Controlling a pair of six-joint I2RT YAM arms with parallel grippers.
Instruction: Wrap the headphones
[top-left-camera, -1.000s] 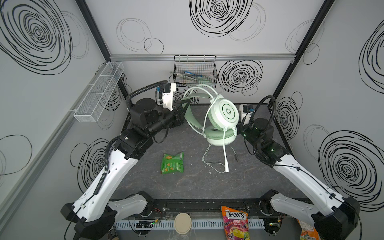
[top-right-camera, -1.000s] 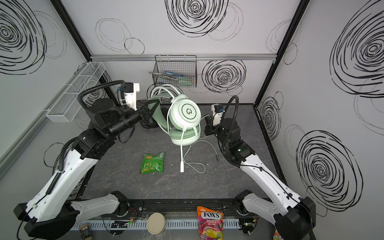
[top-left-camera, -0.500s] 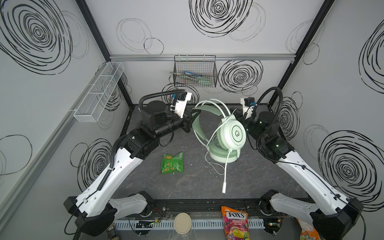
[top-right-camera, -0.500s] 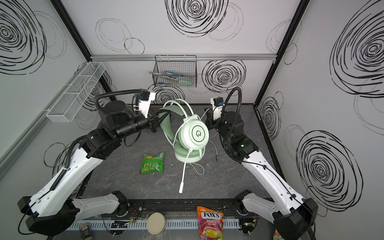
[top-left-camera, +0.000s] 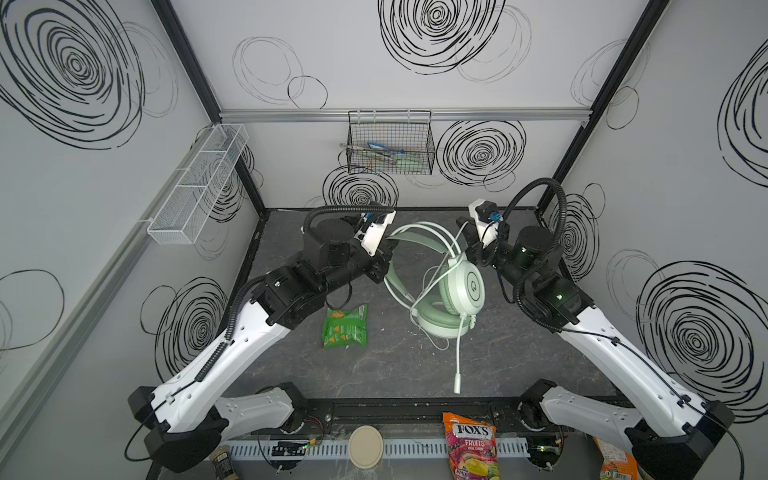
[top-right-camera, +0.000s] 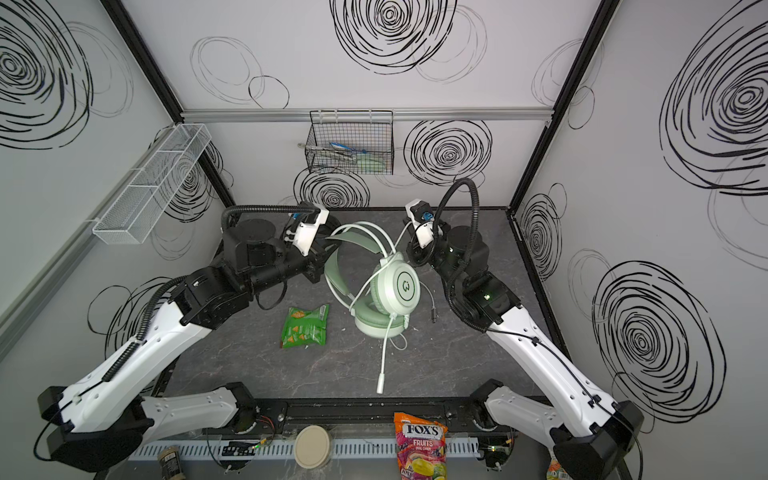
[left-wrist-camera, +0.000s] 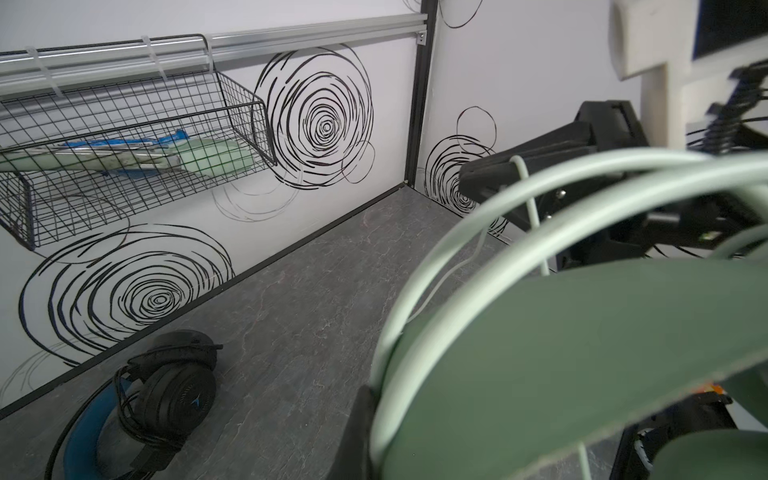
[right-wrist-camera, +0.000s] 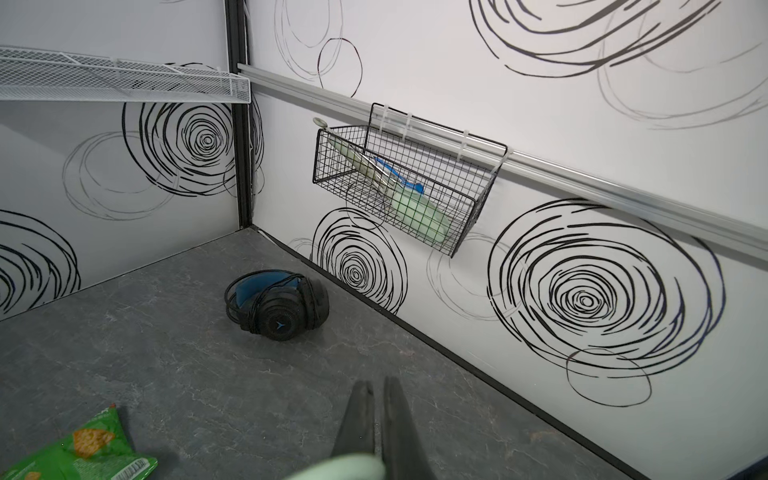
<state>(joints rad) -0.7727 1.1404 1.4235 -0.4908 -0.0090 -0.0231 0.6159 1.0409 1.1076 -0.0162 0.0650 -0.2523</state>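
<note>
Clenched the left claw (top-left-camera: 388, 249) on the headband (left-wrist-camera: 582, 353) of the mint green headphones (top-left-camera: 467, 286), well up from the ear cups. Showed in the left wrist view as a broad green band crossing most of the frame.

Pinched the pale cable (left-wrist-camera: 533, 210) in the right claw (top-left-camera: 464, 235), jaws shut tight, the cord running from there down toward the cups. Appeared in the right wrist view as two dark fingers (right-wrist-camera: 360, 415) pressed nearly together.

Held the headset up between both claws over the middle of the desk (top-left-camera: 519, 365), one cup facing up with its round logo and the other beneath it. Could not tell whether that lower cup touched the desk. Left loose loops of cable on the desk just beside it. Showed a pale stalk (top-left-camera: 458, 357) reaching from the upper cup toward the front edge.

Found the black headphones (right-wrist-camera: 277, 303) lying on the desk close to the back wall, black cable looped about them, well apart from the mint set.

Spotted a green snack packet (top-left-camera: 345, 326) flat on the desk, between the left arm and the mint headset, touching neither.

Noted a black wire basket (top-left-camera: 390, 145) hung on the back wall rail, and a white mesh shelf (top-left-camera: 199, 183) on the left wall.
</note>
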